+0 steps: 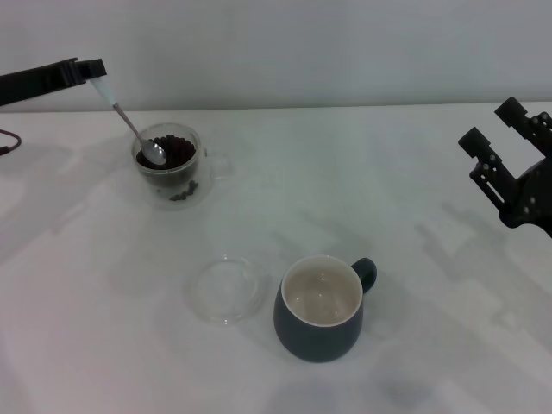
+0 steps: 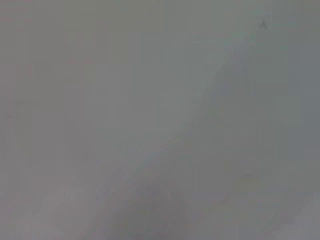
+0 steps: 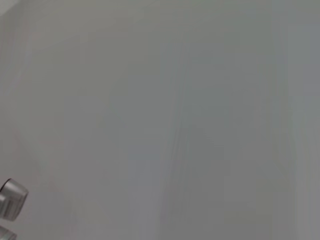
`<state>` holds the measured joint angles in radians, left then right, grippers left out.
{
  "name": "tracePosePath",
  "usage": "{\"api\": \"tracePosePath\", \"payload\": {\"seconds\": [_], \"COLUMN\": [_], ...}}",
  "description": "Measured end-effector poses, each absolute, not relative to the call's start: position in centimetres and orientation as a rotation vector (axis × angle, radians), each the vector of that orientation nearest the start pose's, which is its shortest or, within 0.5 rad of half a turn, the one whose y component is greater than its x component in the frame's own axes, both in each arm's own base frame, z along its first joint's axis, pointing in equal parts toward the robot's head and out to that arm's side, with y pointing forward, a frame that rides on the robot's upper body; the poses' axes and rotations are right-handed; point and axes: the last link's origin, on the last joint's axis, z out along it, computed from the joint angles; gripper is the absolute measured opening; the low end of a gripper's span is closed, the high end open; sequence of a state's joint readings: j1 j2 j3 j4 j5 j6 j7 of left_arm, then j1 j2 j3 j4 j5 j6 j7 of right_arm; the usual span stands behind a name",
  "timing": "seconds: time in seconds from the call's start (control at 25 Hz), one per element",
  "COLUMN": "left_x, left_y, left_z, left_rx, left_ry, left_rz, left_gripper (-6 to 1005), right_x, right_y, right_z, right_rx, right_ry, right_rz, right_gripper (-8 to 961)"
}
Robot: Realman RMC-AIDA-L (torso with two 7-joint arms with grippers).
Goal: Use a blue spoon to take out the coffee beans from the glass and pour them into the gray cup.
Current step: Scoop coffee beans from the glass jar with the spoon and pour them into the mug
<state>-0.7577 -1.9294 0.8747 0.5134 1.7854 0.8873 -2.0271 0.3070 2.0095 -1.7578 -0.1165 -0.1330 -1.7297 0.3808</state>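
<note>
The blue spoon [image 1: 131, 126] is clamped by its pale handle in the left gripper [image 1: 93, 72], its metal bowl resting on the coffee beans [image 1: 177, 152] inside the glass [image 1: 170, 166]. The right gripper [image 1: 493, 126] hangs spread apart, well away. Only the head view shows these; nearer stands the gray cup [image 1: 320, 321], beside a clear dish [image 1: 228, 289].

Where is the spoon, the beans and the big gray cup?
blue spoon [image 1: 154, 153], head view, on its metal bowl.
coffee beans [image 1: 179, 152], head view, on the heap.
gray cup [image 1: 316, 338], head view, on its outer wall.
</note>
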Motion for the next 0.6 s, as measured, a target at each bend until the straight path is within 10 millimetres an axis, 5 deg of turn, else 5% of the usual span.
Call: {"api": "tracePosePath", "payload": {"seconds": [0.6], "left_x": [-26.2], "left_y": [45.3], "left_z": [4.0], "left_rx": [-1.967], "left_ry": [-1.295], "left_rz": [-0.723], "left_gripper": [135], "right_x": [30.3], "right_y": [26.1], "right_z": [1.4], "right_rx": [-1.879], "right_ry": [0.206], "right_rz": [1.113], "right_gripper": [570]}}
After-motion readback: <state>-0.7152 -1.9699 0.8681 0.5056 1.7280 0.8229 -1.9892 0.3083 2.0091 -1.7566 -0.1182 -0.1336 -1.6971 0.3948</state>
